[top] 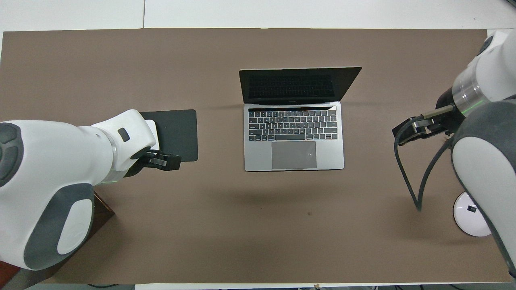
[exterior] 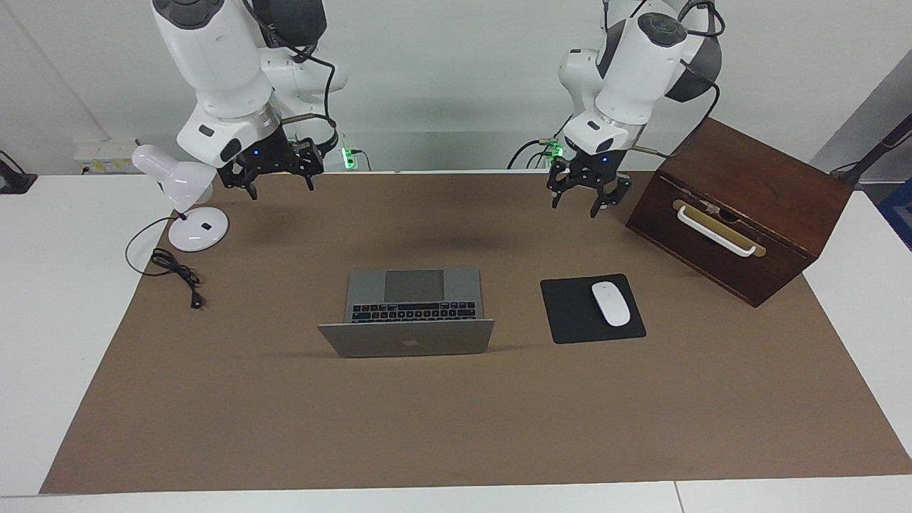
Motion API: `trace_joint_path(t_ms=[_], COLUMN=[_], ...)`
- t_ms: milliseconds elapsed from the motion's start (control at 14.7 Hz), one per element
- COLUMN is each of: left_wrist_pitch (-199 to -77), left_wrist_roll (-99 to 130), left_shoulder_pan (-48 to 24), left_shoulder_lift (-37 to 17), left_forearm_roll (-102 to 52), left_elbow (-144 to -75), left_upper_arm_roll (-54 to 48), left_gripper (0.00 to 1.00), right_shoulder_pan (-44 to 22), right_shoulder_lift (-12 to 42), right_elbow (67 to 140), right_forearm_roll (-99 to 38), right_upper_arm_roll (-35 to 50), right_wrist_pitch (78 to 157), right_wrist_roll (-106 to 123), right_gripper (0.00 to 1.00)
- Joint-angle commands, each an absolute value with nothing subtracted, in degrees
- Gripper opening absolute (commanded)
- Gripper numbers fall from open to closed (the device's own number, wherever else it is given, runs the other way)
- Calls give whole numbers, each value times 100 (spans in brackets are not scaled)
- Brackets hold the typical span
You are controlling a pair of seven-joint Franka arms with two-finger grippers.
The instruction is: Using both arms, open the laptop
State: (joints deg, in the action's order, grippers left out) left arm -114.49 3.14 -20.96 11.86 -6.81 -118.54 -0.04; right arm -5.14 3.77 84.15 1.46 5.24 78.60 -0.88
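The silver-grey laptop (exterior: 413, 296) stands open in the middle of the brown mat, its lid (exterior: 408, 340) upright with the apple logo facing away from the robots; its dark screen and keyboard (top: 293, 125) show in the overhead view. Neither gripper touches it. My left gripper (exterior: 578, 204) hangs open in the air beside the wooden box, over the mat's edge nearest the robots. It appears at the mouse pad's corner as left gripper (top: 166, 162) in the overhead view. Raised beside the lamp, my right gripper (exterior: 278, 184) is open and holds nothing.
A black mouse pad (exterior: 573, 313) with a white mouse (exterior: 610, 303) lies beside the laptop toward the left arm's end. The dark wooden box (exterior: 741, 206) with a white handle stands past it. A white desk lamp (exterior: 182, 189) and its cable (exterior: 174, 274) sit at the right arm's end.
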Motion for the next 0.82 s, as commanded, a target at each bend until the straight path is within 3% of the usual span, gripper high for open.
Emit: trace_joint_path(t_ms=[0, 205, 751], left_wrist_pitch=[-11215, -11188, -11127], left_wrist_roll=[316, 290, 238], left_shoulder_pan=[-1532, -916, 43], left_shoulder_lift=[1336, 1476, 1248], left_forearm_roll=[-703, -703, -450], left_elbow=[-11804, -11786, -11154], left_upper_arm_roll=[-26, -26, -35], left_gripper=[100, 100, 100], right_shoulder_pan=[-422, -413, -255], right_shoulder_lift=[194, 123, -35], right_elbow=[8692, 8868, 9193], right_forearm_roll=[-96, -123, -132], right_upper_arm_roll=[562, 562, 527], right_wrist_pitch=[7831, 7875, 8033], right_wrist_roll=[-500, -475, -457], right_gripper=[100, 100, 100])
